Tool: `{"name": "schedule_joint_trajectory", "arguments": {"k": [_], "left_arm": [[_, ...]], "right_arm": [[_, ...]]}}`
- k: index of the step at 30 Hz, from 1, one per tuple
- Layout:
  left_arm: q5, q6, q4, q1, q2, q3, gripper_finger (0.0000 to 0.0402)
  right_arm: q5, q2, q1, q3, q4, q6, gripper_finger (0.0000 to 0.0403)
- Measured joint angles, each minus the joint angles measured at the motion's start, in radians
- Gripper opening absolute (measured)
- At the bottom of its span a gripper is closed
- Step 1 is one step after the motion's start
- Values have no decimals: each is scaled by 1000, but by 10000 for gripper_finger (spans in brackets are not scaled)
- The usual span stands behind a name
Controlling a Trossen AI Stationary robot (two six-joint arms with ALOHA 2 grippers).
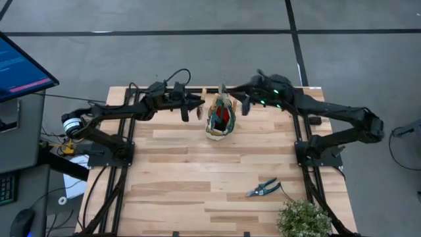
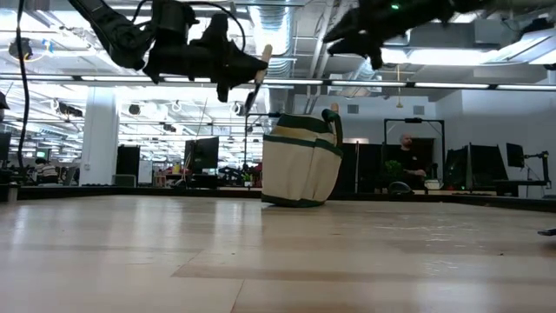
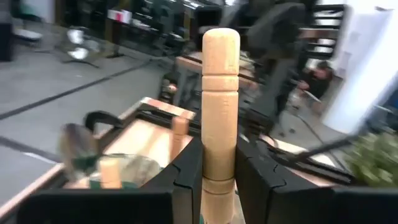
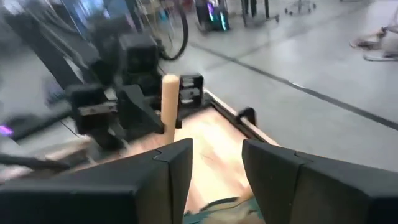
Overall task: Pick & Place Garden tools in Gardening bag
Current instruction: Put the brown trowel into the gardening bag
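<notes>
Nowhere readable writing; left gripper clamps trowel above bag.

I work in an open-plan lab or office: my wooden bench stands on grey floor beside a monitor, under strip-lit ceilings, with rows of screens and a seated person behind.

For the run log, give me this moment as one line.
left gripper: shut on wooden-handled trowel, raised beside gardening bag | right gripper: open, above bag's other side | pruning shears: on table
</notes>
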Motion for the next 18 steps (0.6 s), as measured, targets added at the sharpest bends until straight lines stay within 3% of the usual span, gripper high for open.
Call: {"name": "schedule_joint_trajectory", "arguments": {"k": [8,13,18], "left_arm": [[-306,-164,15,-3,-10,69,66],[-473,-254,27,-3,-27,73,66],[-555,-359,67,-4,-58,73,66]], "right_arm": [[35,307,43,423,-421,-104,180],[64,415,85,558,-454,-145,220],[187,450,132,598,-445,-211,221]]}}
